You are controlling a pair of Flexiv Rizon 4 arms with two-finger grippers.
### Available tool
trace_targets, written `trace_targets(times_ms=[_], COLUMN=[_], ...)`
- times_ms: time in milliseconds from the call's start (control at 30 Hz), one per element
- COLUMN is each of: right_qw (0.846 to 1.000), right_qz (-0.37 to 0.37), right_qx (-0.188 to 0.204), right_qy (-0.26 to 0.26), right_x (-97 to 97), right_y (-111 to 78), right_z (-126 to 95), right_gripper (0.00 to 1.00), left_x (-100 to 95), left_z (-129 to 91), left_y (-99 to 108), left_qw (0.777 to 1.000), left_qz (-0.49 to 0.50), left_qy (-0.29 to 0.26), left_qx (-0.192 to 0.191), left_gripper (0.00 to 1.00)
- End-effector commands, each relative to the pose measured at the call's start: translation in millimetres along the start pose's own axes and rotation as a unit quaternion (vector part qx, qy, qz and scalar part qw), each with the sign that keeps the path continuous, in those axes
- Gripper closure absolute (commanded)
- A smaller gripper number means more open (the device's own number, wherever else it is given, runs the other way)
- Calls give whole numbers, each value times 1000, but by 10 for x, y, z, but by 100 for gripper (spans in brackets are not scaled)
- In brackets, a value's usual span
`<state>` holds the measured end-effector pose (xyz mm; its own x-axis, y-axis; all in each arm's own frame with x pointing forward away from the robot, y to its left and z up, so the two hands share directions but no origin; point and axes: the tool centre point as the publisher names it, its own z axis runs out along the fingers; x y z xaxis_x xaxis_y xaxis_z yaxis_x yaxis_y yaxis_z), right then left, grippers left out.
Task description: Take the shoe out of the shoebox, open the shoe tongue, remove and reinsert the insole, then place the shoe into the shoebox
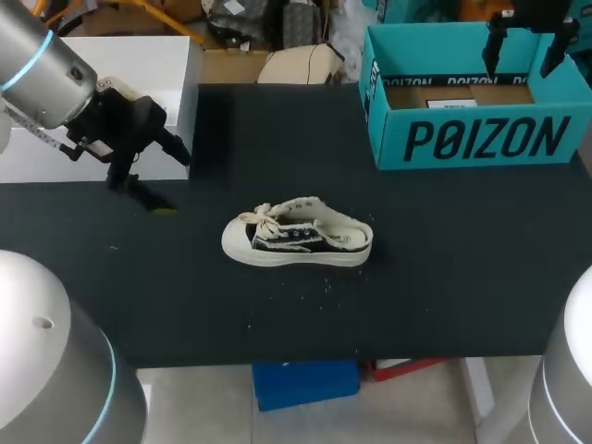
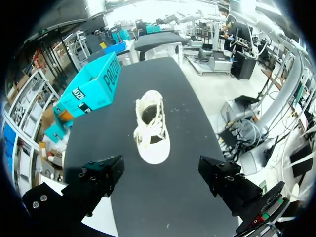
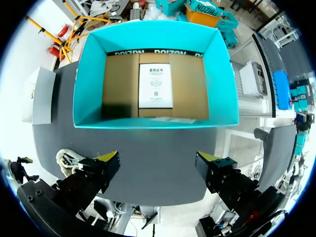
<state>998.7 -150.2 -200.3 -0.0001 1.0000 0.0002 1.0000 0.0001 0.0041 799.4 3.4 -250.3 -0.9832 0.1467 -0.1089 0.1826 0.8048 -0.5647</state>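
Head view first, nearest you: the shoe [image 1: 296, 242] stands upright around the middle of the black table [image 1: 444, 305], outside the box, its toe pointing toward your left arm and its laces loose. You cannot make out the insole; in the left wrist view the mouth of the shoe [image 2: 152, 129] is only a dark hollow. A wide band of tabletop lies between the shoe and the front edge, with a few pale specks on it.

Farther back and to the side, the left gripper [image 1: 176, 185] hangs well above the table, its fingers spread with nothing between them. From its own camera, the left gripper [image 2: 160, 170] has the shoe ahead and well apart.

Farthest off, the open shoebox [image 1: 481, 139] sits at the far right corner, close to the table's back and right edges. The right gripper [image 1: 524, 65] hovers above it, partly cut off, fingers apart and holding nothing. In the right wrist view the right gripper [image 3: 158, 160] looks down into the shoebox [image 3: 153, 123], and one finger hides most of the shoe [image 3: 66, 160].
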Motion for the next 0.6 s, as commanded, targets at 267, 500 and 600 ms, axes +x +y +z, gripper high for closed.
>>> trace_targets(times_ms=[267,500,600], right_qw=[983,831,831], right_qz=[-167,-492,-492], right_qx=[-55,-213,-213], right_qy=[-52,-150,-150], right_x=[350,749,749], right_y=[-113,-826,-826], right_z=[-130,-41,-41], right_gripper=[0,0,0], left_x=[52,52,52], left_z=[18,18,18], left_y=[20,20,20], left_qw=[999,999,999], left_qz=[1,1,1], left_qy=[-35,-35,-35], left_qx=[5,5,5], left_gripper=[0,0,0])
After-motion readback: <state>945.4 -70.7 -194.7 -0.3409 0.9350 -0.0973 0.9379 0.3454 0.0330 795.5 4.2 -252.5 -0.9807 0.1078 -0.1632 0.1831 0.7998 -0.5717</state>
